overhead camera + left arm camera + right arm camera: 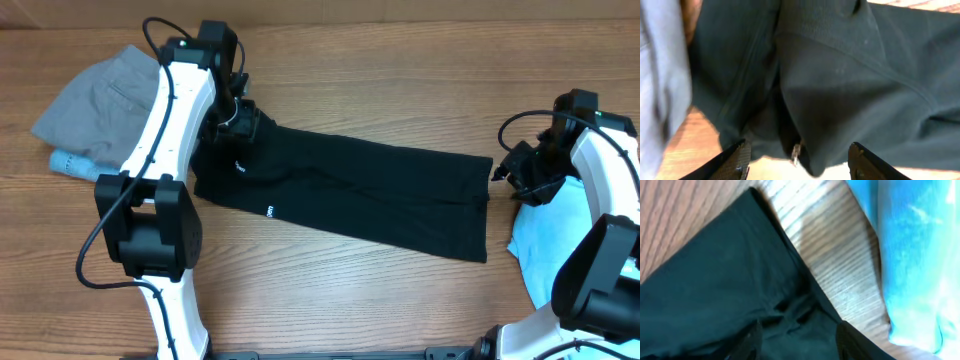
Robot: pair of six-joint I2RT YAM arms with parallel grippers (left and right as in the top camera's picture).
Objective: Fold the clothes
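Note:
The black trousers (370, 185) lie flat across the table, waist at the upper left and leg hems at the right. Small white logos show near the front edge (270, 210). My left gripper (238, 118) is over the waist end. In the left wrist view its fingers (799, 162) are wide apart, with bunched black fabric (850, 85) and a drawstring tip between them. My right gripper (500, 178) is at the hem end. In the right wrist view its fingers (799, 342) are spread over wrinkled black cloth (715, 280).
Grey shorts (100, 95) lie at the back left, beside the left arm, with a light-blue bit (70, 163) sticking out below them. A light-blue T-shirt (545, 240) lies at the right, next to the hem, and also shows in the right wrist view (910, 255).

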